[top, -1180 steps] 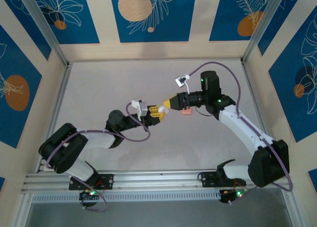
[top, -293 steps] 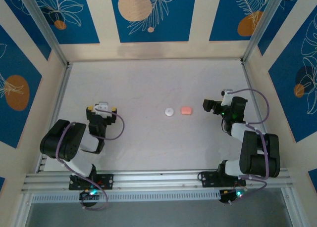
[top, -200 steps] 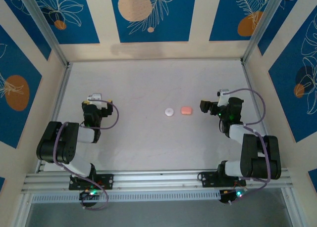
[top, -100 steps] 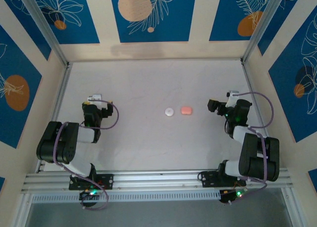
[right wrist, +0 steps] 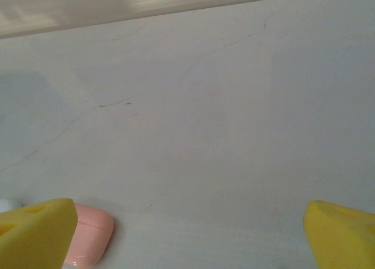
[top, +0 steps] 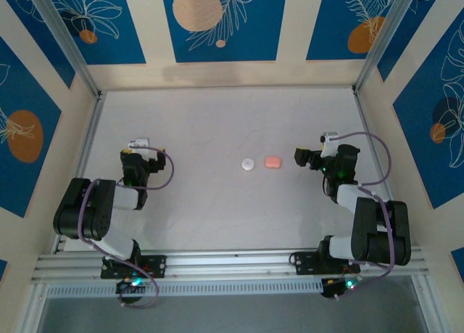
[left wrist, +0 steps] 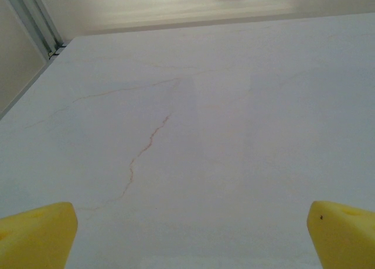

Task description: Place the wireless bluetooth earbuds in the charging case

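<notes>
Now pink case [right wrist: 91, 234] lies near wide-open R gripper [right wrist: 187, 237], L gripper [left wrist: 187, 239] wide too.

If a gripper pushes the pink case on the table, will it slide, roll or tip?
The pink case lies flat and low, so it probably slides rather than tips. Its glossy, rounded shell may slip from a pinch.

Black-and-white arms [top: 94, 210] with purple cables [top: 172, 172] — yellow fingertips [left wrist: 35, 234]
</notes>
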Controlling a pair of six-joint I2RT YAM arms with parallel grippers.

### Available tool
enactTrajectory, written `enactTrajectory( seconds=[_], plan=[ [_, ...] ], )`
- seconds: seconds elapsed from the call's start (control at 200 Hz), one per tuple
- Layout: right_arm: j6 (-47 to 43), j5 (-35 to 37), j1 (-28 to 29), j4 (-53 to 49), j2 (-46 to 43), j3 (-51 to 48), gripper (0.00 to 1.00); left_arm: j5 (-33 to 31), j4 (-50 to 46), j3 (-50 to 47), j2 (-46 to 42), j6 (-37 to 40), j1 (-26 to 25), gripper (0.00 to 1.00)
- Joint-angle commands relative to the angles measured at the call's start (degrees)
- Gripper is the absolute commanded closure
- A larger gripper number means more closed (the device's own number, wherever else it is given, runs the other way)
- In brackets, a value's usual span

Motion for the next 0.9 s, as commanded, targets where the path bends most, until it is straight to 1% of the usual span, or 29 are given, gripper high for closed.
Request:
enactTrajectory(
  seconds=[0.0,0.125,0.255,0.31,0.41,0.475,0.53,0.55,0.585,0.62,0.65,0.7,0.74,0.78,0.815,0.855,0.895],
  plan=[
    [-0.9,-1.1,-0.7,-0.1,0.7,1.7,0.01,1.0,0.3,-0.2,-0.6,-0.4,0.3,0.0],
    [0.5,-2.3,-2.3,0.8,0.3,1.0,0.01,1.1,0.3,-0.2,-0.6,-0.5,0.3,0.0],
    [2.8,-2.3,-2.4,4.0,-0.9,-1.1,0.01,1.5,0.0,-0.1,-0.6,-0.3,0.3,0.0],
    [4.1,-1.9,-1.2,7.0,-0.7,-2.1,0.01,1.7,-0.2,0.0,-0.6,-0.2,0.3,0.0],
    [2.8,3.4,3.6,8.6,1.7,-0.9,0.01,2.7,-0.8,0.3,-0.6,0.1,0.3,0.0],
    [1.2,5.8,5.9,8.1,5.4,1.5,0.01,3.1,-1.0,0.5,-0.6,0.3,0.3,0.0],
    [0.7,7.4,7.1,11.1,9.8,2.0,0.01,3.5,-1.2,0.6,-0.6,0.4,0.3,0.0],
    [1.1,7.9,7.0,12.4,10.2,1.4,0.01,3.6,-1.3,0.6,-0.6,0.5,0.4,0.0],
    [1.2,7.2,6.2,11.3,9.2,0.9,0.01,3.9,-1.6,0.7,-0.6,0.7,0.3,0.0],
    [1.3,6.0,5.8,14.0,10.0,-0.1,0.01,4.3,-1.7,0.8,-0.6,0.8,0.3,0.0],
    [1.0,6.6,6.4,16.4,11.0,-0.6,0.01,4.5,-1.9,0.9,-0.6,0.9,0.3,0.0],
    [0.4,8.5,7.3,13.7,10.4,0.0,0.01,5.0,-2.1,1.1,-0.6,1.1,0.3,0.0],
    [0.7,8.6,7.3,15.7,11.0,-0.4,0.01,5.3,-2.2,1.1,-0.6,1.2,0.3,0.0],
    [0.6,8.6,7.3,13.8,10.5,0.0,0.01,5.6,-2.4,1.2,-0.6,1.3,0.3,0.0],
    [0.7,8.6,7.3,15.3,10.9,-0.3,0.01,5.9,-2.6,1.3,-0.5,1.4,0.3,0.0],
    [0.6,8.6,7.2,14.1,10.6,0.0,0.01,6.3,-2.8,1.4,-0.6,1.5,0.3,0.0],
    [0.6,8.5,7.2,15.1,10.8,-0.2,0.01,6.3,-2.8,1.4,-0.6,1.6,0.3,0.0]
  ],
)
